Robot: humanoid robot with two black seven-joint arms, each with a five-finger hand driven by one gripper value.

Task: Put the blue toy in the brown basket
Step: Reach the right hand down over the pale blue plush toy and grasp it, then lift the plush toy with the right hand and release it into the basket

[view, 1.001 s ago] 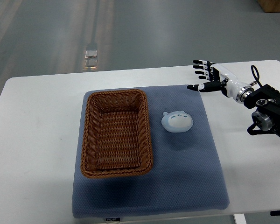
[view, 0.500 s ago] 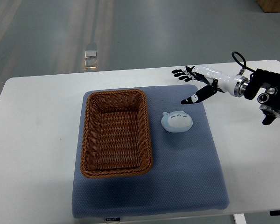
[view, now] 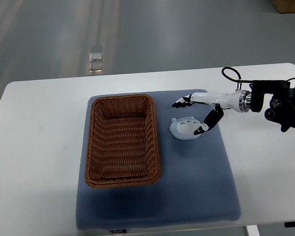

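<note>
Blue toy (view: 186,128) on mat, between spread fingers (view: 183,101) (right hand (view: 201,111))

mat (view: 196,187) on table (view: 39,147) | wicker basket (view: 122,140) on mat, left part | toy (view: 186,128) on mat just right of basket, outside it | right hand (view: 202,110) right of basket, over toy's far-right side, arm enters from right edge
</note>
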